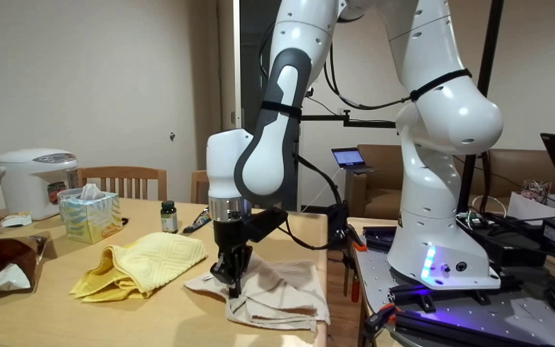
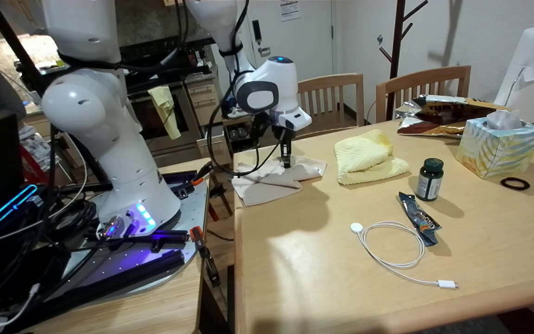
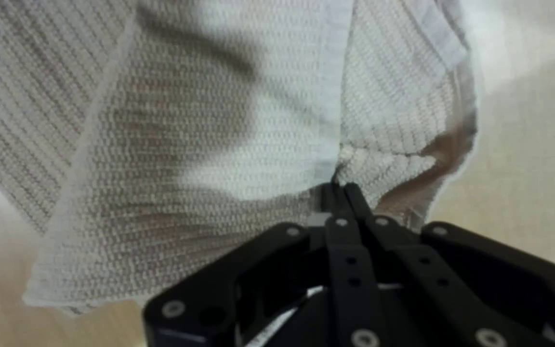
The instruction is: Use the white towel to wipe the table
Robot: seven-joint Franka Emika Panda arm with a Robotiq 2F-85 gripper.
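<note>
In an exterior view, the off-white towel lies rumpled and partly folded on the table, reaching its right edge. The white arm extends over the table from the right side, and its gripper points down onto the towel; it is drawn narrow, holding a pinch of it, as the wrist view shows. Left of the towel, near but apart, a yellow towel sits in a loose fold. Beyond that stand a green bottle and, farther left, a tissue box; a white water heater is at the far left, and snack bags lie nearer. In an exterior view, a white cable lies looped on the near part of the table, with a small dark packet beside it and the bottle just beyond
</note>
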